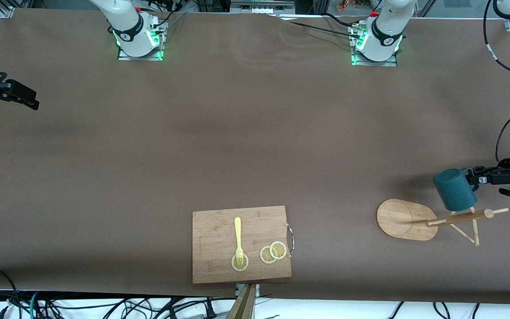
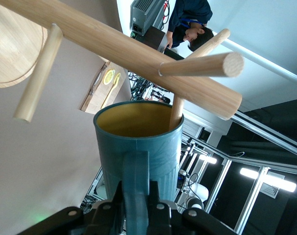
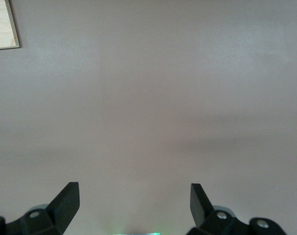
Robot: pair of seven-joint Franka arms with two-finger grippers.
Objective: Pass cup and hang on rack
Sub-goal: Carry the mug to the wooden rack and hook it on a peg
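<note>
Rack near the left arm's end of the table, post upright. Cup held at the rack's pegs, one peg tip already inside the rim. Left gripper clamped on the cup handle. Right gripper spread wide, empty, waiting well apart from the rack. Advisable: seat the handle, not the rim, over a peg; release only once weight bears, without pushing the rack over.

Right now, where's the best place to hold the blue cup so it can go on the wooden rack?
By its side handle, as the left gripper does, shut on it. That leaves the cup's open mouth free toward the rack, and a peg already reaches inside.
</note>
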